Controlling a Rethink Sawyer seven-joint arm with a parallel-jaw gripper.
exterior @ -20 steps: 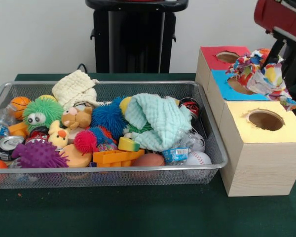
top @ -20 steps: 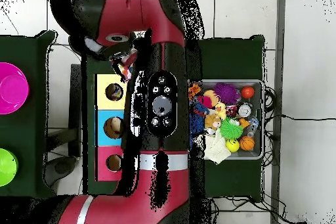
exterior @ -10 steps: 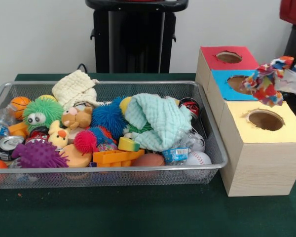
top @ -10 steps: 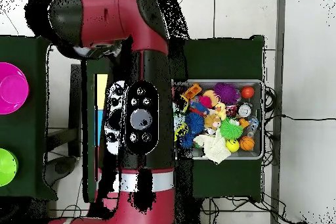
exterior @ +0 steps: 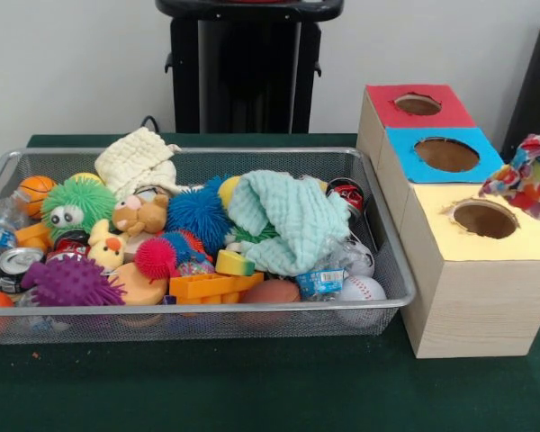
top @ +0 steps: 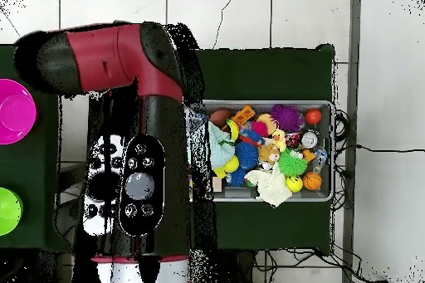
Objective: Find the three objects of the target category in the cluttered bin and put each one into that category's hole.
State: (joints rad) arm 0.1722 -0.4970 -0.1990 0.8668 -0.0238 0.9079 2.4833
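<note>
Dotted cloth (exterior: pixel 529 178) hangs at 3 o'clock edge, beside yellow-topped hole (exterior: pixel 484 219). Mint cloth (exterior: pixel 286 220) and cream cloth (exterior: pixel 140 158) lie in bin (exterior: pixel 252 317). Gripper jaws closed on dotted cloth.

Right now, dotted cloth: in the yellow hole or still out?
Out. The dotted cloth hangs at the front view's right edge, above and beside the yellow hole.

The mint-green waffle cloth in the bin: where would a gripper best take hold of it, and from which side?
Probably from straight above, pinching the raised fold along the top of the mint-green cloth. It lies bunched over the other toys in the bin, so its folds stand proud of the clutter. The blue spiky ball crowds one side and the red can the other, so a sideways approach looks poor.
</note>
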